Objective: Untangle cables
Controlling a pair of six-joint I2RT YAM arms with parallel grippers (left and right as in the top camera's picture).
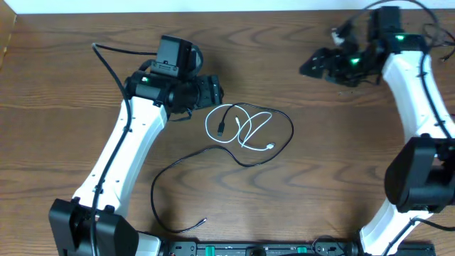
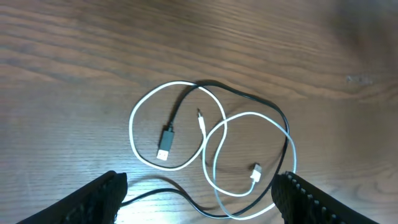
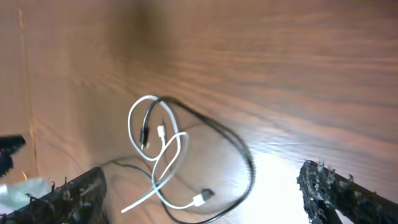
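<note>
And here's the bench (image 1: 320, 185), dark brown wood, its grain running in long wavy streaks from side to side across the whole overhead view. Up along the far edge, a pale strip (image 1: 178, 5) borders the wood. Down at the near edge, a black unit (image 1: 256, 249) sits low in the frame, with small green markings on it that are too small to read. In the right wrist view, a bright patch of glare (image 3: 280, 171) washes over the grain.
</note>
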